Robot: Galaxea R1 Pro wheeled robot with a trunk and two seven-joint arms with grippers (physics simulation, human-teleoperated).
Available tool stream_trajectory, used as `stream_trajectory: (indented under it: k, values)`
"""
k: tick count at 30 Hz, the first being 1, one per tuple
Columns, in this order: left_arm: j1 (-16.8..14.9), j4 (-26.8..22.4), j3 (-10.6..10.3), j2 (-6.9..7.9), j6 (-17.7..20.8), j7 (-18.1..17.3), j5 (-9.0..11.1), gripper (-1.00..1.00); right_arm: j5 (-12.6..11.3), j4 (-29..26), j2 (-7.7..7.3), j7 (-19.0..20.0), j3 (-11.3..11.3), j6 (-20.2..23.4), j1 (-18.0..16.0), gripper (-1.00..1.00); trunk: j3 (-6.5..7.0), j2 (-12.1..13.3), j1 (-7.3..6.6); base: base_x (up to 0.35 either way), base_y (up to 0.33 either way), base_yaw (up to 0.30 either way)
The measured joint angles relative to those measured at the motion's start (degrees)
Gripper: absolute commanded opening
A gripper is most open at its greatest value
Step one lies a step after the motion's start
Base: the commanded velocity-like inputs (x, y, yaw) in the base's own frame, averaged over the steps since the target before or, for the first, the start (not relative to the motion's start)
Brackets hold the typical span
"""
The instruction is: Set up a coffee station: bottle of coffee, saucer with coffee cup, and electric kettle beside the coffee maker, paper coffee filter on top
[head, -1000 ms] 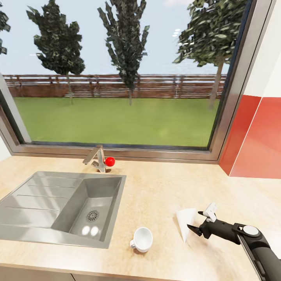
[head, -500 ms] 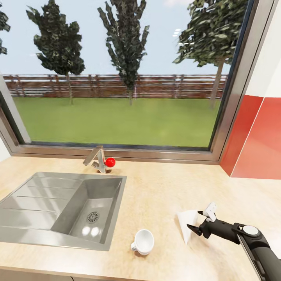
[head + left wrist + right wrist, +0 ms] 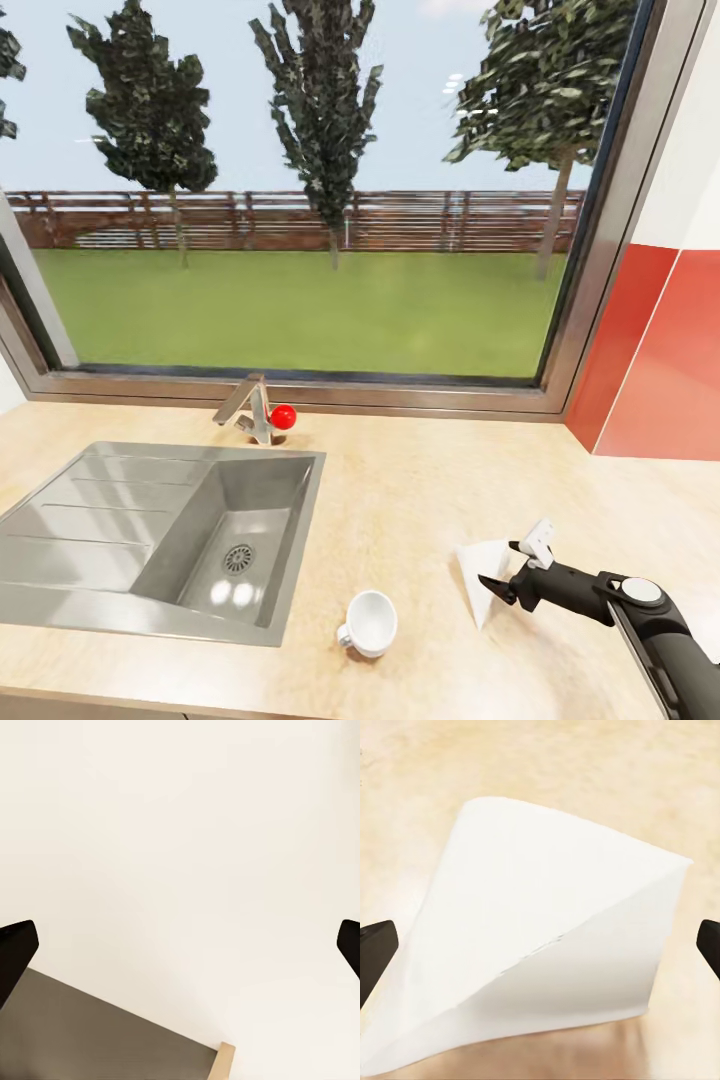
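Observation:
The paper coffee filter [image 3: 478,577], a white folded wedge, lies on the light tan countertop [image 3: 420,480] at the right front. My right gripper [image 3: 498,563] is open, its two black fingers level with the filter's right edge. In the right wrist view the paper coffee filter [image 3: 547,945] spreads between the fingertips of the right gripper [image 3: 540,949], which stand wide apart without touching it. The white coffee cup [image 3: 368,622] stands near the counter's front edge, left of the filter. My left gripper [image 3: 180,952] is open and empty, facing a pale wall.
A steel sink [image 3: 90,530] with a drainboard takes up the counter's left half, with a faucet [image 3: 250,405] and red knob [image 3: 283,416] behind it. A large window spans the back. A red wall panel [image 3: 650,350] bounds the counter at the right.
The head view has drifted slightly, so the cup and the filter sit a little lower and to the right in the picture. The right gripper stays open beside the filter.

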Motion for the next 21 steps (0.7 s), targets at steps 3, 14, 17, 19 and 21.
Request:
stream_trajectory:
  k: [3,14,17,19,21]
  values:
    - [0.14,0.0,0.0,0.0,0.0,0.01,0.0,1.0,-0.03,0.01,0.06,0.02,0.07,-0.03,-0.02,1.0,0.0,0.0,0.0,0.002,0.001,0.0]
    - [0.45,0.0,0.0,0.05,0.0,-0.06,0.0,1.0,-0.09,0.34,0.29,0.1,1.0,-0.29,-0.02,1.0,0.0,0.0,0.0,0.0,0.0,0.0]
    - [0.49,0.0,0.0,0.08,0.0,-0.06,0.0,1.0,-0.02,0.38,0.31,0.1,2.95,-0.58,0.0,1.0,0.0,0.0,0.0,0.0,0.0,0.0]
    - [0.51,0.0,0.0,0.08,0.0,-0.05,0.0,1.0,0.0,0.43,0.31,0.07,3.35,-0.63,-0.01,1.0,0.0,0.0,0.0,0.0,0.0,0.0]
    - [0.53,0.0,0.0,0.08,0.0,-0.06,0.0,1.0,0.0,0.49,0.29,0.04,3.48,-0.65,-0.01,1.0,0.0,0.0,0.0,0.0,0.0,0.0]
